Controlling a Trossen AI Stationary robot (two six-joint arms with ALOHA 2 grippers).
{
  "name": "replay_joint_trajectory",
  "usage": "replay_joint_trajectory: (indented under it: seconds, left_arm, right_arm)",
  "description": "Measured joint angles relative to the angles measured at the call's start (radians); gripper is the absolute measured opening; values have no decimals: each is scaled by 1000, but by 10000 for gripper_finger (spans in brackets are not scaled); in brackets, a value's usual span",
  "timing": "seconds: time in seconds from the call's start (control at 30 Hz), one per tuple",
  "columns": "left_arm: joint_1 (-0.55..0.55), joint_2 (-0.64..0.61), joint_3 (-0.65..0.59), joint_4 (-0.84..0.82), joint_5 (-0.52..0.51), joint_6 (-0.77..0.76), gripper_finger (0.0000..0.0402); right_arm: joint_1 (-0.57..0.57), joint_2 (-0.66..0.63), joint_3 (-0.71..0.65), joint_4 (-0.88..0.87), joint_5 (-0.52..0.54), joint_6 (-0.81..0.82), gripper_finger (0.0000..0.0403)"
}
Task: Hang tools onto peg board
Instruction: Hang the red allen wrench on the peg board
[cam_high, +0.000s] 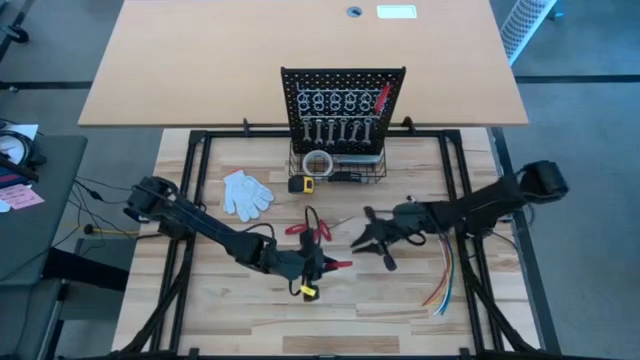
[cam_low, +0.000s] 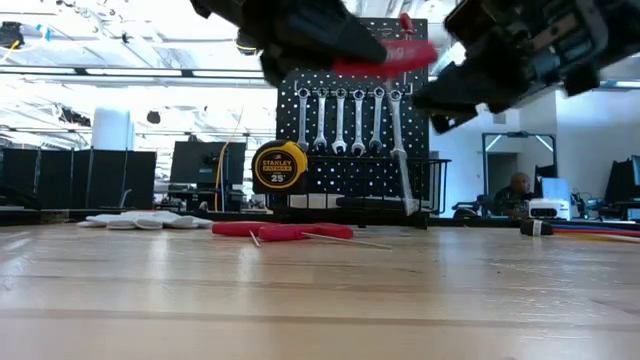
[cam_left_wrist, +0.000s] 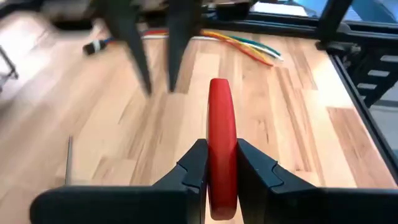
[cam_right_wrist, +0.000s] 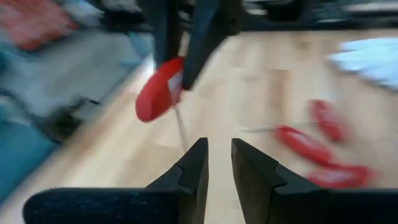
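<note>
The pale plank worktop is lying under both arms, with a darker tan desk showing beyond it in the high view. Nearest the front edge, the left gripper is hanging above the boards with its fingers pinched on a red-handled tool, the red handle sticking out ahead between them (the low view shows it lifted clear of the wood). Off to its right, just apart from that handle's tip, the right gripper is hovering with its fingers standing narrowly parted and nothing between them. A bundle of coloured wires is trailing on the boards under the right arm. Just behind the left gripper, a few more red-handled tools are lying flat on the worktop, their slim metal points showing in the low view. Farther on, a white glove is resting to the left, and a yellow tape measure is sitting just beside the black wire basket. At the back, the peg board is standing upright with a row of silver wrenches hanging side by side and one red-handled tool hanging near its upper right corner.
</note>
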Motion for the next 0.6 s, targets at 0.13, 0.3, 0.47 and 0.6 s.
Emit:
replay_joint_trajectory:
  seconds: [0.13, 0.3, 0.47, 0.6]
  left_arm:
    - [23, -2, 0, -39, 12, -59, 44]
    - [59, -2, 0, -35, 34, -84, 44]
    - [70, -2, 0, -37, 61, -95, 44]
    - [70, -2, 0, -37, 60, -99, 44]
  right_arm:
    - [153, -102, 0, -94, 263, -177, 73]
    - [319, -120, 0, -108, 297, -447, 72]
    - [361, -76, 53, -126, 500, -459, 80]
    - [349, -8, 142, -240, 532, -531, 123]
